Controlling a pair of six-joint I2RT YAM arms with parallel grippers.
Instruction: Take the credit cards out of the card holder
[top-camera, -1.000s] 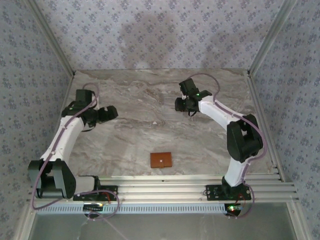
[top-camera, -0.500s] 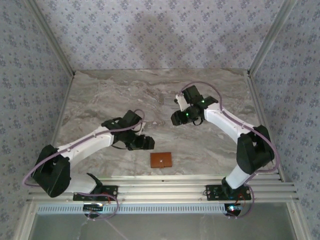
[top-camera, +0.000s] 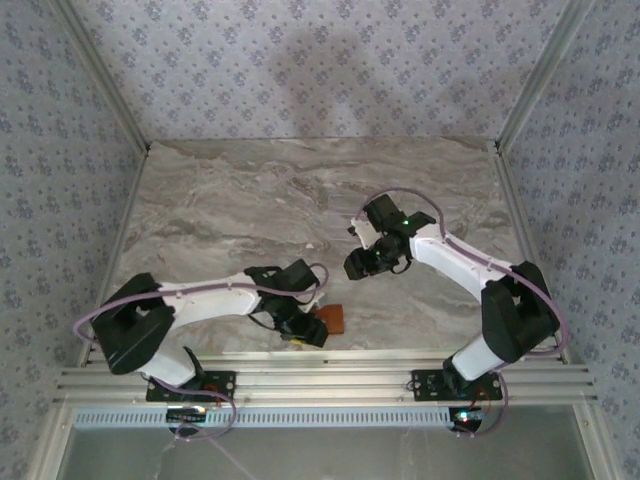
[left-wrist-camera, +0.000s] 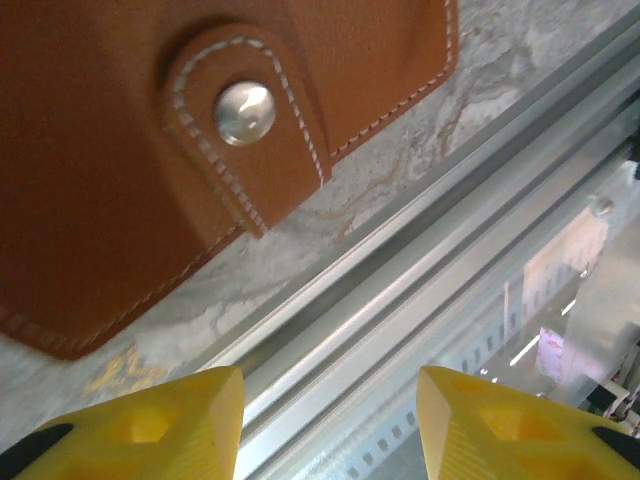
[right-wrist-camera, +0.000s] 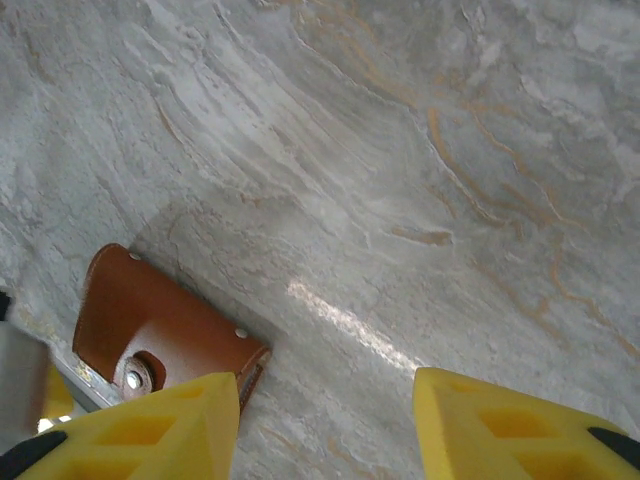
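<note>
The card holder (top-camera: 335, 319) is a brown leather wallet lying flat near the table's front edge. It is closed, its tab (left-wrist-camera: 240, 130) fastened by a silver snap (left-wrist-camera: 245, 110). The credit cards are hidden. My left gripper (top-camera: 308, 332) is at the wallet's left front corner and covers part of it. In the left wrist view the left gripper (left-wrist-camera: 330, 430) is open with nothing between its yellow fingertips (left-wrist-camera: 150, 425), and the wallet (left-wrist-camera: 110, 180) lies just beyond them. My right gripper (top-camera: 356, 268) hangs open behind and to the right of the wallet (right-wrist-camera: 140, 310); the gripper (right-wrist-camera: 325, 420) holds nothing.
Aluminium rails (top-camera: 400, 375) run along the table's front edge right beside the wallet, and they pass under my left fingertips (left-wrist-camera: 420, 300). Patterned walls (top-camera: 80, 150) close in the marble table (top-camera: 250, 200) on three sides.
My left arm has swung from the table's left side forward and right, down to the wallet. My right gripper has moved nearer and lower, toward the wallet. The wallet has not moved.
</note>
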